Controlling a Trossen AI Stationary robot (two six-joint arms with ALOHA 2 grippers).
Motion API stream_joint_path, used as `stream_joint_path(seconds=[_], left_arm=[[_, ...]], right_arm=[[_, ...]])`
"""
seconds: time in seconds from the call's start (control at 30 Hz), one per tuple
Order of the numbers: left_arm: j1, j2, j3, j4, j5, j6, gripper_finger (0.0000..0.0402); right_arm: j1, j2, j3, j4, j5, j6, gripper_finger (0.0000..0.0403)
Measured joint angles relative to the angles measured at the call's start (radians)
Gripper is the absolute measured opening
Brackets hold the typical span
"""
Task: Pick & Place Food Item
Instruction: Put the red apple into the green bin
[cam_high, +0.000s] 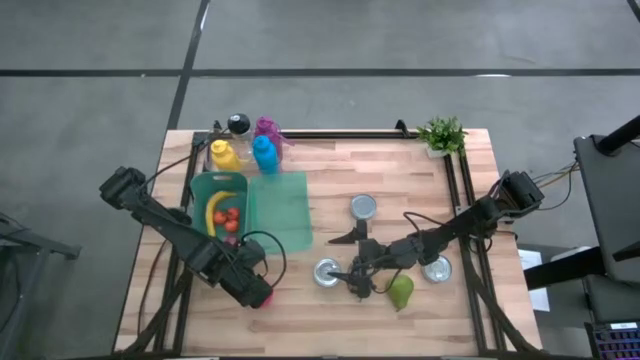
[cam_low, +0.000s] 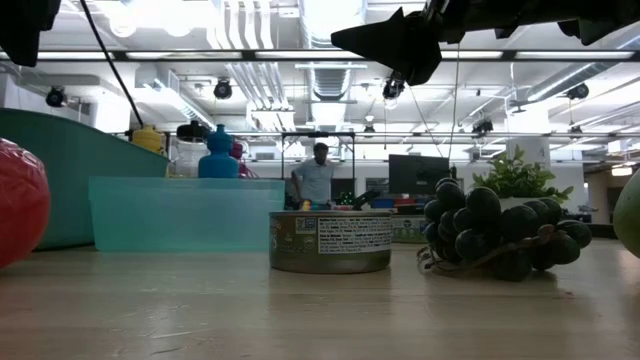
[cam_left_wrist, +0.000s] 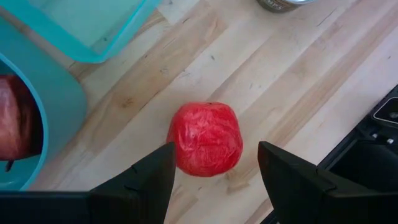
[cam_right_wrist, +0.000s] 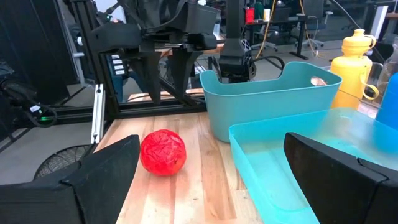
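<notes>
The red fruit lies on the counter right ahead of the left gripper, in line with the gap between its two fingers. The jaws stand spread to either side of the fruit without touching it, so the gripper is released and holds nothing. In the high view the fruit shows as a small red spot at the tip of the left gripper, near the counter's front edge. Behind that gripper, toward the far edge, sits the teal bin with a banana and small red fruits in it, and beside the bin a shallow teal tray. Bottles stand beyond the bin.

The right gripper hangs over the middle of the counter, jaws wide apart and empty. Just beside it on one side is a can; a pear lies close on its other side, a second can past that, and a third can farther back. From the right wrist the fruit shows ahead, on the wood next to the bin, apart from it.

The low view shows a can and dark grapes on the counter, with a person standing far off in the room.
</notes>
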Motion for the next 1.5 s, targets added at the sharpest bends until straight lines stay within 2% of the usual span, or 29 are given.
stream_joint_path(seconds=[0.6,0.87,1.17,1.5], left_arm=[[0.001,-0.002,0.0,-0.011,-0.004,0.064,0.0232],[0.001,-0.002,0.0,-0.01,-0.004,0.066,0.0267],[0.001,-0.002,-0.001,-0.007,-0.004,0.057,0.0267],[0.001,-0.002,-0.001,0.004,0.0,0.083,0.0244]], right_arm=[[0.0,0.0,0.0,0.0,0.0,0.0,0.0396],[0.0,0.0,0.0,0.0,0.0,0.0,0.0396],[0.0,0.0,0.0,0.0,0.0,0.0,0.0396],[0.0,0.0,0.0,0.0,0.0,0.0,0.0396]])
